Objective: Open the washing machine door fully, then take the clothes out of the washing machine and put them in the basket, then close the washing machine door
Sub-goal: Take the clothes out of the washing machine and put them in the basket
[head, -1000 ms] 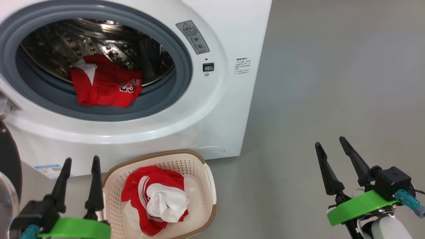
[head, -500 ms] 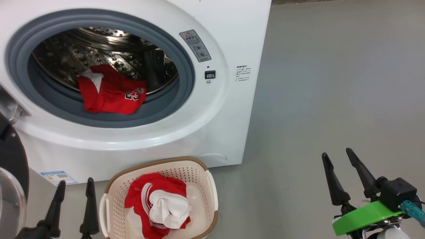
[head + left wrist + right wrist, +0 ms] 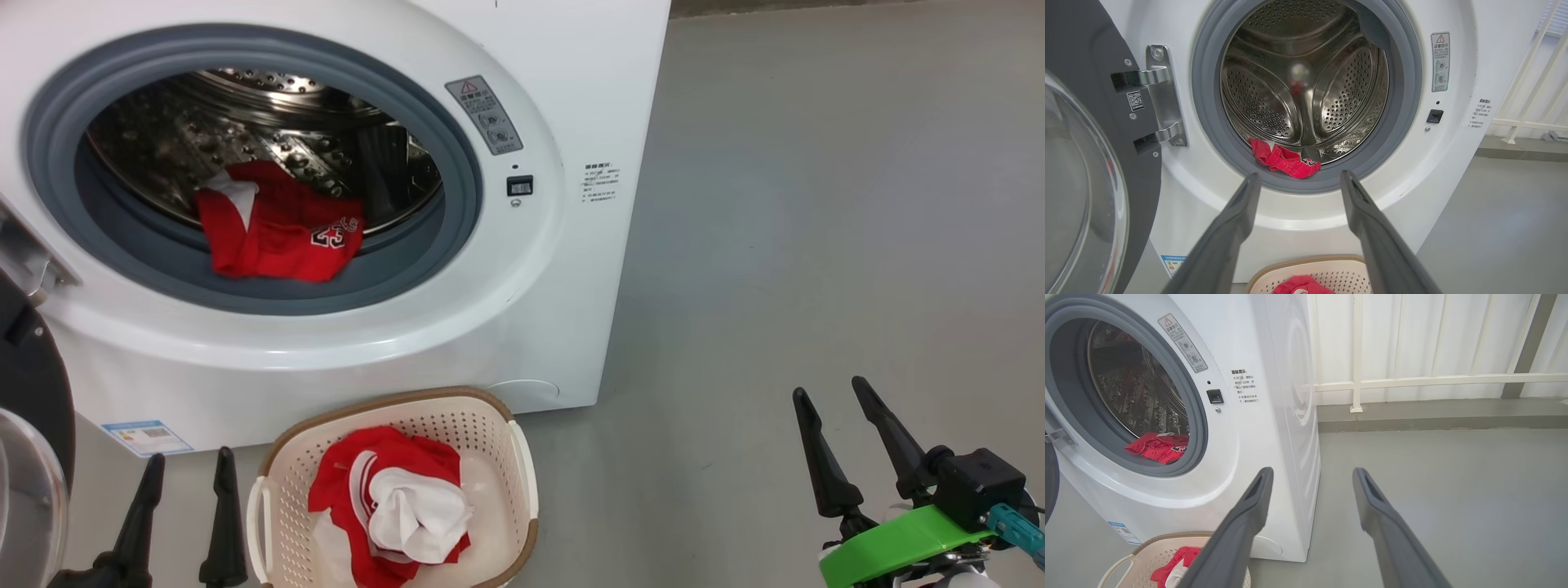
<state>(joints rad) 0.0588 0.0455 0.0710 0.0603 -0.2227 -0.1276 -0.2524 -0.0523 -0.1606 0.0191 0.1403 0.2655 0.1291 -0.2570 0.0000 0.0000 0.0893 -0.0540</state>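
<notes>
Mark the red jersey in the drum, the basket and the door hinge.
red jersey point(image 3: 269, 241), head view, red cloth beside the number 23.
basket point(image 3: 424, 416), head view, bare perforated back wall.
door hinge point(image 3: 1163, 102), left wrist view, middle of the metal plate.

drum point(image 3: 1306, 81): shiny perforated steel | basket point(image 3: 282, 482): perforated matt plastic | clothes point(image 3: 277, 233): soft red cloth

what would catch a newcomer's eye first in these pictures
The bright red jersey lying at the front lip of the steel drum stands out against the big white washing machine, whose door hangs swung open at the left. Below it on the floor, a cream basket holds a heap of red and white clothes.
</notes>
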